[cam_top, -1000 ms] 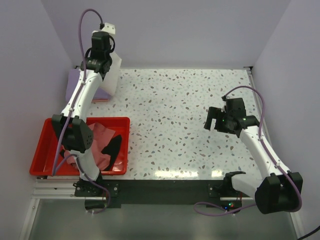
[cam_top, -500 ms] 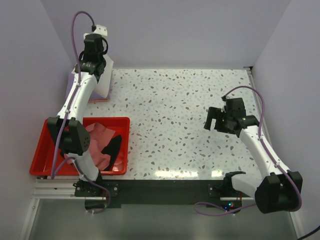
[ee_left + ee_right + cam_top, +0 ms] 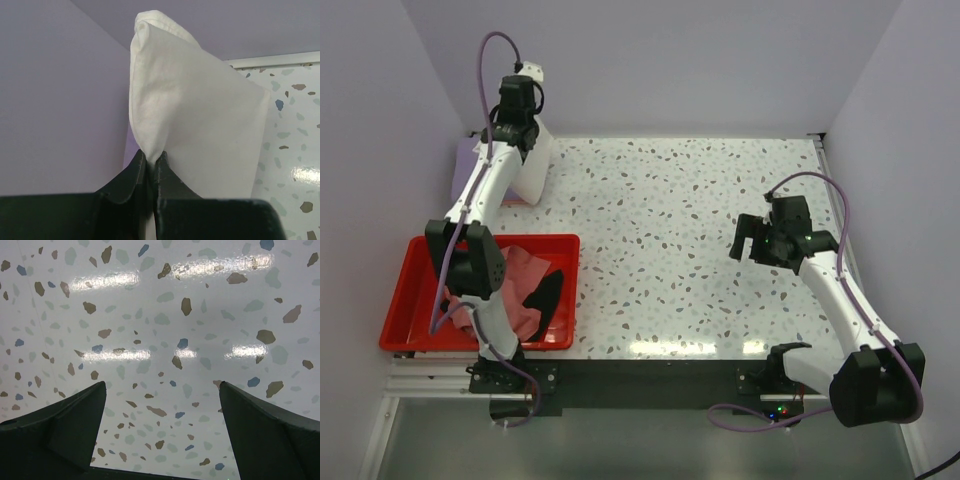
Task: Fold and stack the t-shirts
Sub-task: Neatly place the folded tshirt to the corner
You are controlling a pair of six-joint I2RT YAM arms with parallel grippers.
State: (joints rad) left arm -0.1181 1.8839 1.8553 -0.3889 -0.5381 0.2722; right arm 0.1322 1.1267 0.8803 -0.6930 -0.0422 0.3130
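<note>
My left gripper (image 3: 527, 140) is at the far left corner of the table, shut on a folded cream-white t-shirt (image 3: 533, 172) that hangs from it; in the left wrist view the cloth (image 3: 195, 125) is pinched between my shut fingers (image 3: 151, 159). Under it a lavender t-shirt (image 3: 463, 168) lies against the left wall, mostly hidden by the arm. A pink t-shirt (image 3: 523, 275) and a black t-shirt (image 3: 546, 296) lie crumpled in the red tray (image 3: 415, 290). My right gripper (image 3: 748, 240) is open and empty above the bare table; it also shows in the right wrist view (image 3: 162, 390).
The red tray sits at the near left edge of the speckled table (image 3: 680, 230). Lavender walls close in the left, back and right sides. A white rim (image 3: 280, 60) runs along the table's far edge.
My left gripper has swung with the cream-white t-shirt, first left and back toward the wall, then slightly right. The right arm has not moved.
</note>
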